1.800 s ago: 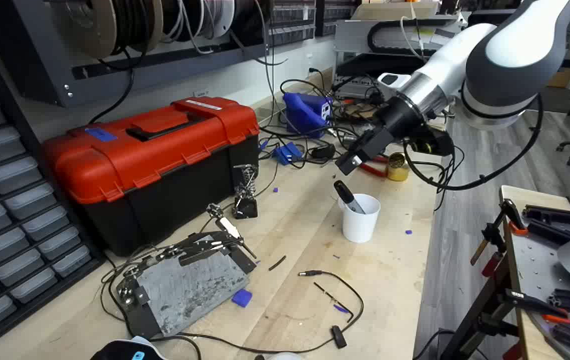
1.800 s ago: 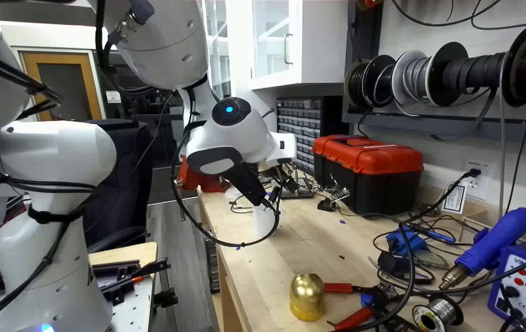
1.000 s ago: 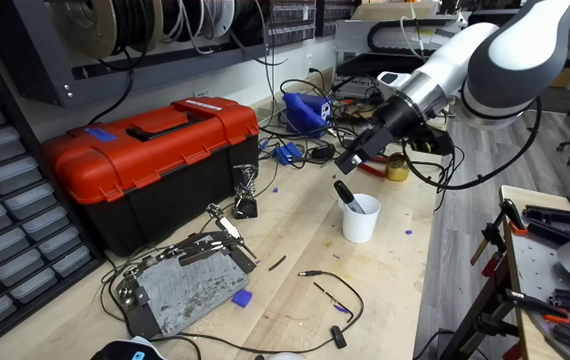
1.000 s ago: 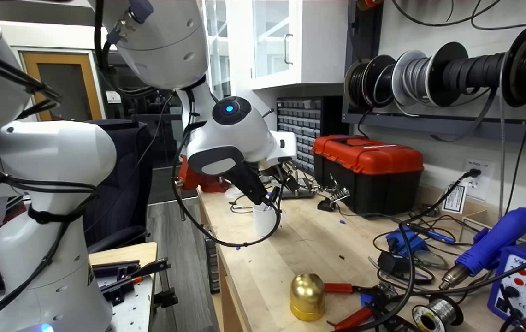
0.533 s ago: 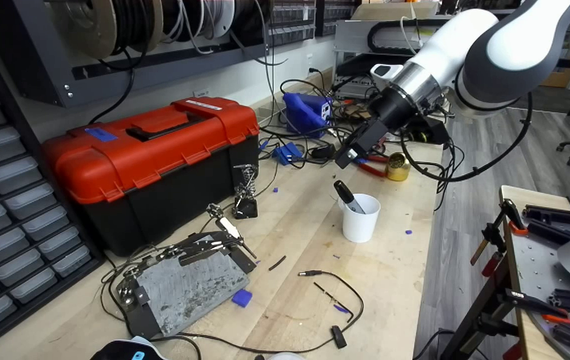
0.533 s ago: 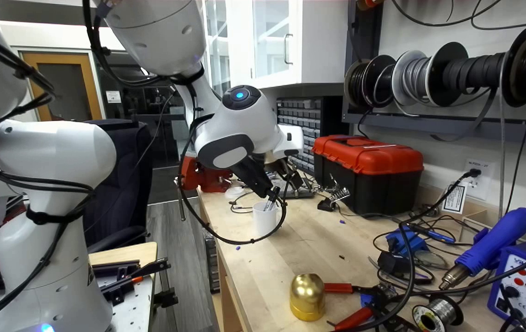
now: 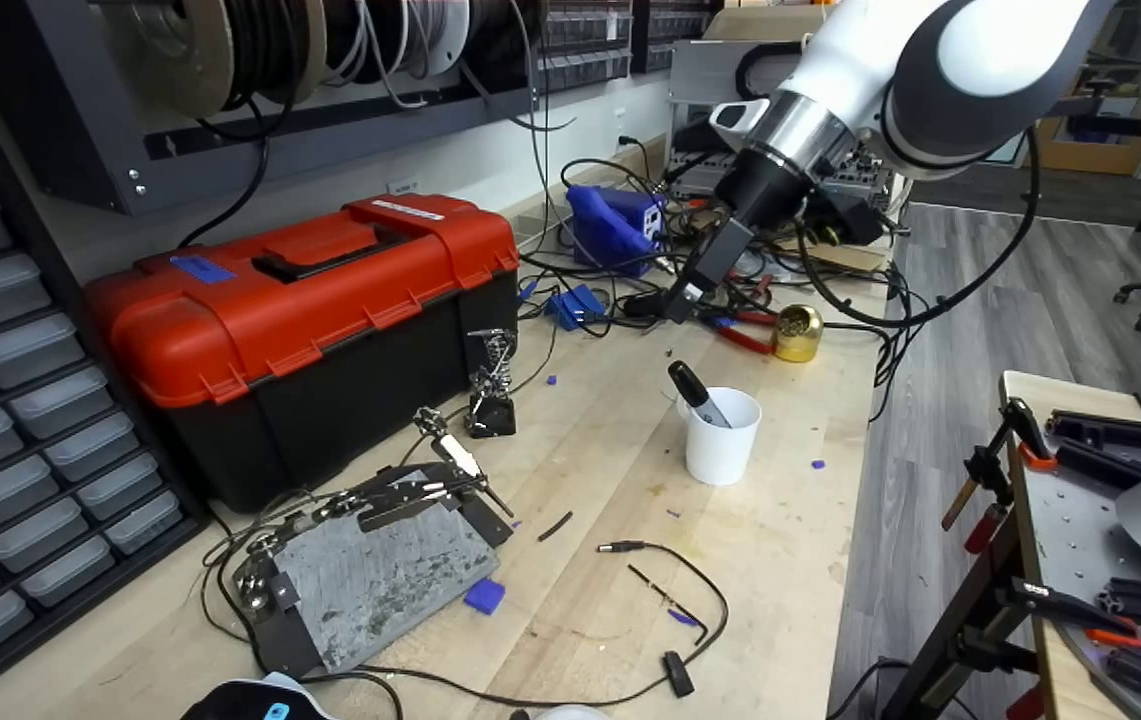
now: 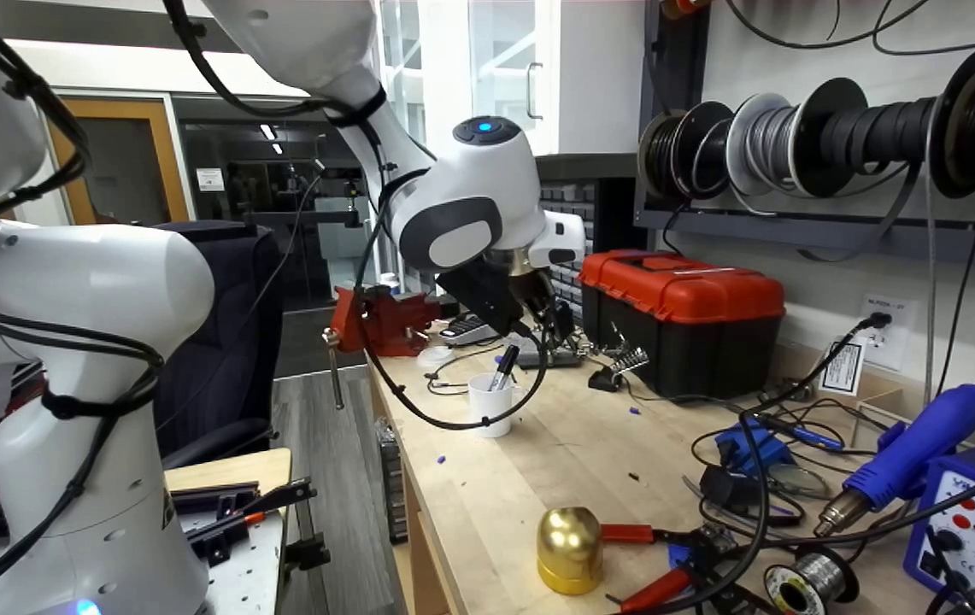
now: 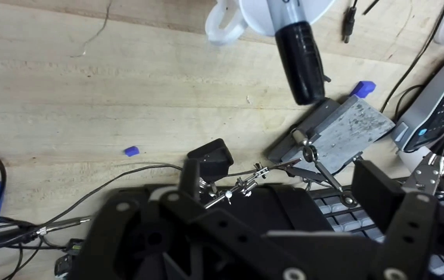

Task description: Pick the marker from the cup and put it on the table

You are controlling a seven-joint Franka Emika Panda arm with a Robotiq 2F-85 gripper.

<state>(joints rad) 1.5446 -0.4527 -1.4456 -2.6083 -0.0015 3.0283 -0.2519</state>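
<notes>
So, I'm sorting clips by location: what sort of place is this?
Probably an electronics workshop or lab: a red metal bench vise, a blue plastic hot-air gun and a small reel of silvery wire suggest it.

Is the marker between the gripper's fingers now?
No, in the wrist view the gripper stands open, and the marker leans in the cup, outside its grasp.

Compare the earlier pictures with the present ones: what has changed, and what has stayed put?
The claw has risen and shifted toward the red toolbox, away from the marker. Nothing was taken hold of or let go. The marker still leans in the cup; cup and red toolbox stayed put.
</notes>
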